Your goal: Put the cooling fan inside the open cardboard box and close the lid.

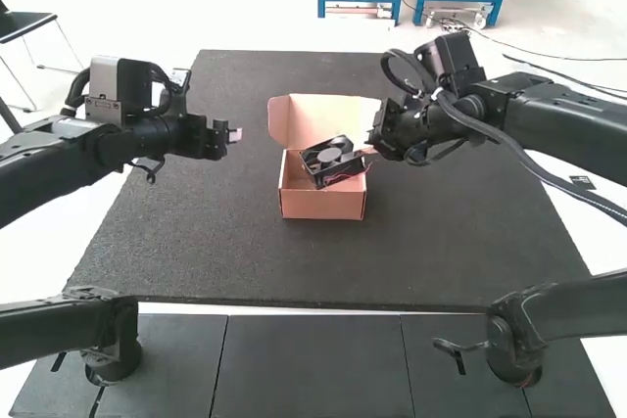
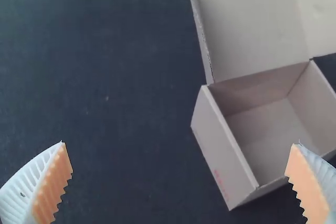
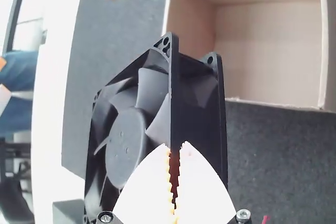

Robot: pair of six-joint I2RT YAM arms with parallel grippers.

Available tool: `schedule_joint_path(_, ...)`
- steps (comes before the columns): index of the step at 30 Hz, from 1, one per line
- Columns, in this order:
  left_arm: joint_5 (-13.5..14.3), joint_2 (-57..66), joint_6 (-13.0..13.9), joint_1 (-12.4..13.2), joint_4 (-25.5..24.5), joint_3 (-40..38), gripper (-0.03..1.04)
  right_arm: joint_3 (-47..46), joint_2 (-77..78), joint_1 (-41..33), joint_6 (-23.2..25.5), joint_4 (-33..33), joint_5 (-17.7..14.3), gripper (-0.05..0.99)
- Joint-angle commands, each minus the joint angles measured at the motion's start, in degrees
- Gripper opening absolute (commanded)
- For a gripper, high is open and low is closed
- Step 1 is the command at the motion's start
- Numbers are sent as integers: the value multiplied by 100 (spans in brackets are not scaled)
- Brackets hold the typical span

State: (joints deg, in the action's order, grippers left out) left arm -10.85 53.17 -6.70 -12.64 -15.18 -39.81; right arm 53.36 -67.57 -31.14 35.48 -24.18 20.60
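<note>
Fan (image 1: 331, 161) pinched in right gripper (image 1: 370, 150) over box (image 1: 321, 202), left gripper (image 1: 233, 134) spread, well aside.

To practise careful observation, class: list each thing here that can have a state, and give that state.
cardboard box: open, upright, nothing on its floor.
lid: folded back.
cooling fan: gripped by its frame, over the box opening, not yet in.
right claw: shut on the cooling fan.
left claw: open, empty, beside the box.
</note>
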Motion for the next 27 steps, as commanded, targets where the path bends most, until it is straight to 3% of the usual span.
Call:
schedule_joint_path(1,39,-166,-165,60,-3,-18,96,34,113,-68,143,186,58,-2)
schedule_joint_path(27,39,-395,-525,52,-38,-9,96,324,-1478,-261,178,1337,-276,-2)
